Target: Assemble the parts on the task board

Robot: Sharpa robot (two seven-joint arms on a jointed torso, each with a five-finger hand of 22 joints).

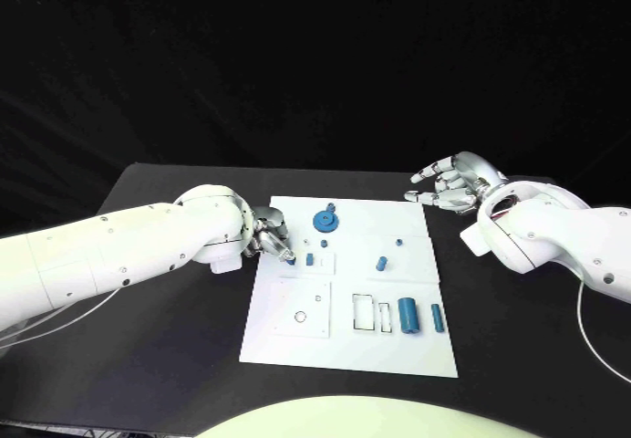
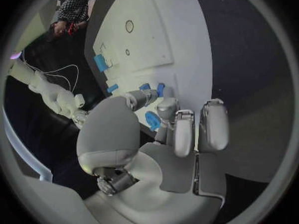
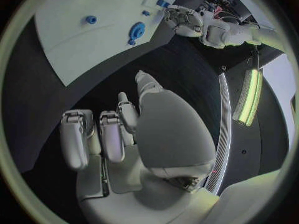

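The white task board (image 1: pixel 355 356) (image 2: pixel 156 40) (image 3: pixel 74 40) lies mid-table with several blue parts on it. A blue gear (image 1: pixel 325 220) (image 3: pixel 136 31) sits near its far edge. My left hand (image 1: pixel 267 233) (image 2: pixel 168 134) reaches over the board's left edge. Its fingertips are at a small blue part (image 1: pixel 288 242) (image 2: pixel 160 89), and I cannot tell whether they grip it. Two more small parts (image 1: pixel 310 259) (image 1: pixel 324 244) stand just beside. My right hand (image 1: pixel 447 182) (image 3: pixel 124 134) hovers past the board's far right corner, fingers loosely bent and apart, holding nothing.
A large blue cylinder (image 1: pixel 410 315) and a thinner one (image 1: pixel 437 318) lie near the board's front right, beside outlined slots (image 1: pixel 365 312). Two small parts (image 1: pixel 381 264) (image 1: pixel 398 243) sit right of centre. Black table (image 1: pixel 158 365) surrounds the board.
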